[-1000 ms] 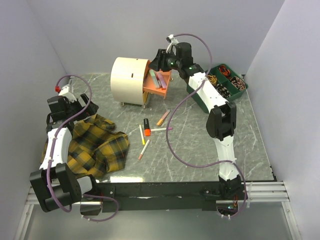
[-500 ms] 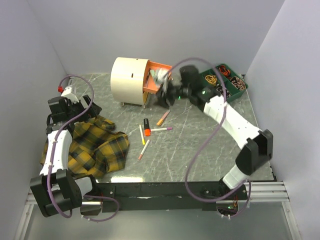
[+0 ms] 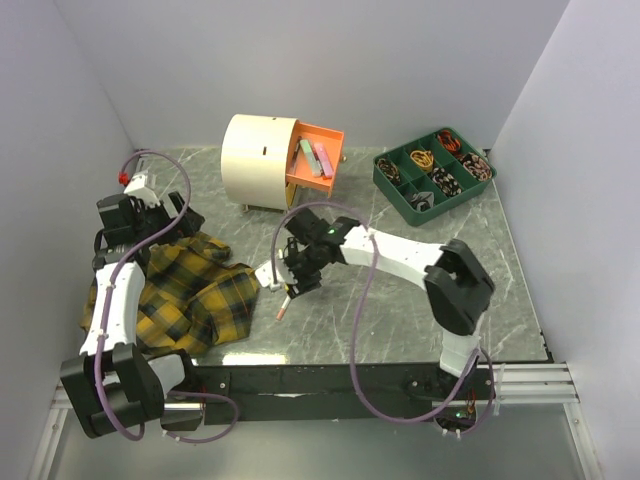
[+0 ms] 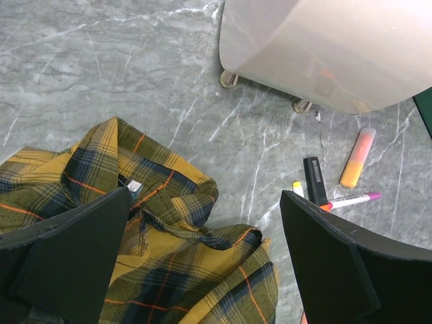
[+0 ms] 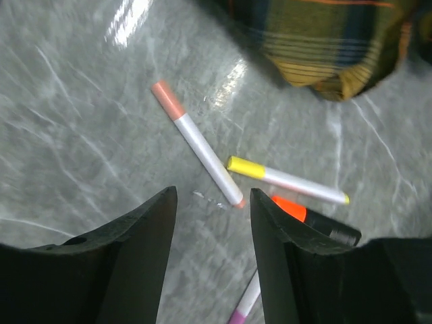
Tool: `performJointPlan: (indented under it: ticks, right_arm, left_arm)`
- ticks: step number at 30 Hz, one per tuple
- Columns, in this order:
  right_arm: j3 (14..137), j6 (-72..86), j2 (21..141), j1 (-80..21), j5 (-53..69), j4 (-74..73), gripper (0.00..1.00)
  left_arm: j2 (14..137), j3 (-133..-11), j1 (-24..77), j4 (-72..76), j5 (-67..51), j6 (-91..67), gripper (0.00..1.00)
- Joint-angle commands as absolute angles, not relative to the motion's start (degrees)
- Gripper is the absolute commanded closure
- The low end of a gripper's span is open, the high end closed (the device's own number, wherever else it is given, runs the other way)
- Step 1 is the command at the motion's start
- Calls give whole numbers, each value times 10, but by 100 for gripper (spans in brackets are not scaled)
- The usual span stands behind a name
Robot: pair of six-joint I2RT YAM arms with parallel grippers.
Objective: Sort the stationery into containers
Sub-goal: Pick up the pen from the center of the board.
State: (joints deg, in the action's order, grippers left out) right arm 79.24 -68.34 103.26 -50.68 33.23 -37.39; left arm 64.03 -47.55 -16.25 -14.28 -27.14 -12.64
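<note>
**Operator:** On the left side, what do you see?

**Observer:** Your left gripper (image 4: 206,199) hangs wide apart and empty over the yellow-black plaid cloth (image 4: 169,270). Next stands the cream drum-shaped chest (image 3: 258,158). Its orange drawer (image 3: 322,133) is pulled out, with a few pastel markers (image 3: 312,157) inside.

**Operator:** And what is left?

**Observer:** Loose on the grey marble table (image 3: 510,240) lie a white pen with pink cap (image 5: 196,148), a yellow-capped pen (image 5: 283,179) and an orange highlighter (image 5: 304,219). Your right gripper (image 5: 212,196) hovers above them, jaws partly apart, holding nothing. I judge the sorting is not half done.

chest (image 4: 324,47) cut off at top edge
</note>
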Motion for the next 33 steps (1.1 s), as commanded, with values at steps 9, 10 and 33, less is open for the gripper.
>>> performJointPlan:
  ticks: [9, 10, 33]
  right_arm:
    - [871, -864, 1136, -549, 290, -459, 53]
    - [874, -869, 1145, -551, 291, -462, 54]
    - [953, -864, 1210, -569, 261, -555, 95]
  left_arm:
    - [582, -449, -160, -126, -249, -115, 1]
    - [580, -449, -159, -127, -247, -113, 1]
    - [585, -456, -160, -141, -244, -113, 1]
